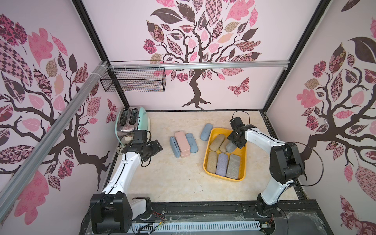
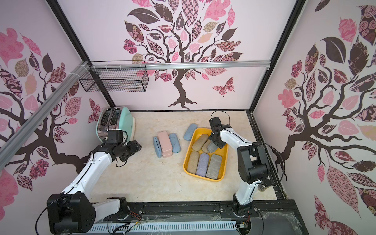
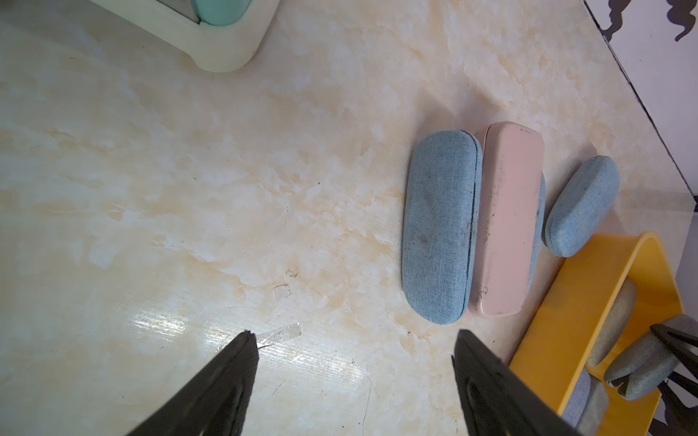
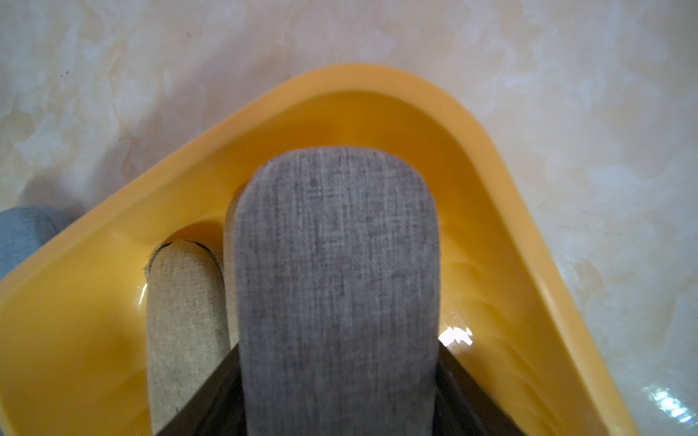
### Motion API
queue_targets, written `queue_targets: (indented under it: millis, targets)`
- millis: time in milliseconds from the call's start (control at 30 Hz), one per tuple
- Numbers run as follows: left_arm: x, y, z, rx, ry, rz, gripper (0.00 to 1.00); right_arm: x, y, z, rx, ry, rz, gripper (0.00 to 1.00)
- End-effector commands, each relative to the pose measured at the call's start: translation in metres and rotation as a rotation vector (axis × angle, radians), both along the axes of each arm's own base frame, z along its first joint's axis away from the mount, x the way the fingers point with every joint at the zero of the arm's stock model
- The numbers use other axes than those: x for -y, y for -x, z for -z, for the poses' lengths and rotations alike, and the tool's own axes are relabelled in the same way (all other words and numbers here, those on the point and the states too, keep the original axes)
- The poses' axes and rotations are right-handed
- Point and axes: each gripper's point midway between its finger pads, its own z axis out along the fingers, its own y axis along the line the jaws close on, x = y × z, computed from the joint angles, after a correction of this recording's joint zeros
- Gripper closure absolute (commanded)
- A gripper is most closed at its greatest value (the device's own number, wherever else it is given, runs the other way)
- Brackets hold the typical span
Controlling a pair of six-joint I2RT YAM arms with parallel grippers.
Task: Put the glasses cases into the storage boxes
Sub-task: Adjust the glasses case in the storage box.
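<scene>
Right claw (image 4: 338,349) is clamped on the grey case (image 4: 336,256), which is held over the far end of the yellow tub (image 1: 208,150), free end pointed at a tub corner. Contact with the tub floor can't be told, since the underside is hidden. Left claw (image 3: 354,335) is spread wide with nothing in it, hung over the bare desk (image 1: 173,183) at left, beside the mint toaster (image 1: 131,122).

Just left of the held case, a tan case (image 1: 217,142) is laid in the tub's far row, with another partly hidden behind it. The near row is filled by a second tan case (image 1: 212,161), a lavender case (image 1: 221,164) and a flat grey case (image 1: 233,165).

Outside, a blue case (image 1: 206,132) is seen at the tub's far-left corner. Further left, a pink case (image 1: 182,140) is stacked on another pink one, flanked by a blue case on edge (image 1: 175,147) and a flat blue case (image 1: 191,142).
</scene>
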Motion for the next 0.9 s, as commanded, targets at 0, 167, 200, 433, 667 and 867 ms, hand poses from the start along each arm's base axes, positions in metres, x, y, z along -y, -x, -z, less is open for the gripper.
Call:
queue_targets:
  millis: [0, 167, 200, 433, 667, 867]
  targets:
    - [0.000, 0.000, -0.002, 0.017, -0.006, 0.002, 0.16, 0.014, 0.017, 0.013, -0.053, 0.051, 0.033, 0.40]
    - [-0.001, 0.000, -0.002, 0.017, -0.008, 0.000, 0.16, 0.012, 0.019, 0.037, -0.103, 0.052, 0.012, 0.33]
    - [0.000, 0.000, -0.001, 0.015, -0.008, 0.002, 0.16, 0.008, 0.017, 0.038, -0.113, 0.045, -0.002, 0.29]
    - [-0.001, -0.001, -0.001, 0.016, -0.009, 0.001, 0.16, 0.000, -0.007, -0.003, -0.033, 0.035, -0.063, 0.10]
    - [-0.001, -0.001, -0.001, 0.013, -0.008, 0.002, 0.16, 0.002, 0.007, -0.040, 0.018, 0.040, -0.097, 0.09]
    - [-0.001, -0.001, -0.001, 0.014, -0.008, 0.001, 0.16, -0.019, 0.022, -0.028, 0.030, 0.004, -0.217, 0.54]
